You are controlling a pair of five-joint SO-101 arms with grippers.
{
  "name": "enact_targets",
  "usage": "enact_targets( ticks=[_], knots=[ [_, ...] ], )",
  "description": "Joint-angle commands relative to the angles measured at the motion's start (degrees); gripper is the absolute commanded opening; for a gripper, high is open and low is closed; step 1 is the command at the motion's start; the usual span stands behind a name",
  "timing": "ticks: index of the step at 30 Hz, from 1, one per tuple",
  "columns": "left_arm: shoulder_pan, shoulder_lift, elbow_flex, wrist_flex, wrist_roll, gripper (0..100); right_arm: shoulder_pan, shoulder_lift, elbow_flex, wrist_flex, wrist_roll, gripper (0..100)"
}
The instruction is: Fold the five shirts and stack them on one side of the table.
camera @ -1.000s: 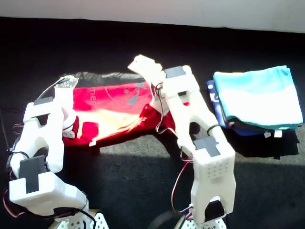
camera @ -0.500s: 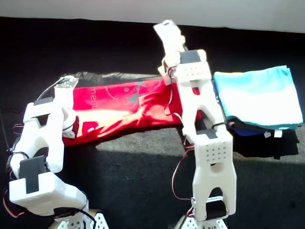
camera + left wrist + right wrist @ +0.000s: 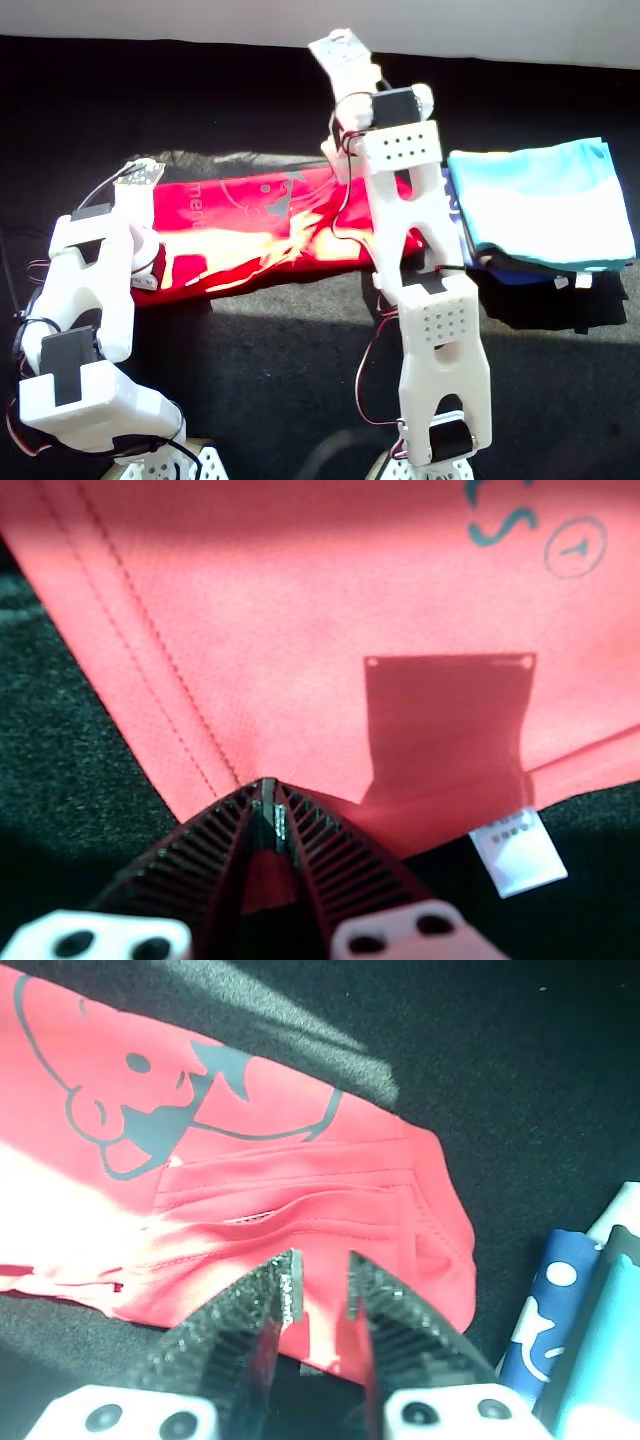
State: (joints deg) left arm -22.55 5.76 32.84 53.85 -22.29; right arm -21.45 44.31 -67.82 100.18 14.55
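A red shirt (image 3: 260,225) with a dark printed figure lies spread on the black table (image 3: 250,370). My left gripper (image 3: 272,815) is shut on the shirt's near left hem (image 3: 200,750), close to a white tag (image 3: 515,850); in the high view it sits at the shirt's left end (image 3: 150,268). My right gripper (image 3: 320,1295) hovers just over the shirt's right end (image 3: 400,1220), jaws a narrow gap apart, with the red cloth lying wrinkled under them. The right arm (image 3: 400,160) stands over that end of the shirt.
A stack of folded shirts (image 3: 545,205) sits at the right side of the table, light blue and white on top, dark blue (image 3: 555,1310) and black beneath. It lies close beside the red shirt's right end. Bare black table runs along the front.
The right arm drew the shirt's bunched right part out toward the stack, partly flattening it, then rose a little above it. The left arm stayed put, holding the hem.
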Motion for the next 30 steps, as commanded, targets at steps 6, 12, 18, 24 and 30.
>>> enact_targets(
  ticks=[6, 12, 18, 24, 30],
  knots=[
    [-1.19, -0.04, 0.04, -1.49, 0.26, 1, -5.41, 2.95, 7.08, 0.66, -0.53, 0.6],
    [-1.19, -0.04, 0.04, -1.49, 0.26, 1, -10.15, 7.60, 7.60, 0.57, -0.70, 0.6],
    [-1.19, -0.04, 0.04, -1.49, 0.26, 1, -11.12, 11.38, 7.60, -6.20, -0.70, 0.6],
    [-1.19, -0.22, 0.04, -1.23, 0.26, 1, -9.36, 8.13, 3.21, -1.54, -0.70, 0.6],
    [-1.10, -0.84, -1.01, 1.67, 0.70, 1, -6.55, -1.01, -2.59, 0.92, -0.70, 0.6]
  ],
)
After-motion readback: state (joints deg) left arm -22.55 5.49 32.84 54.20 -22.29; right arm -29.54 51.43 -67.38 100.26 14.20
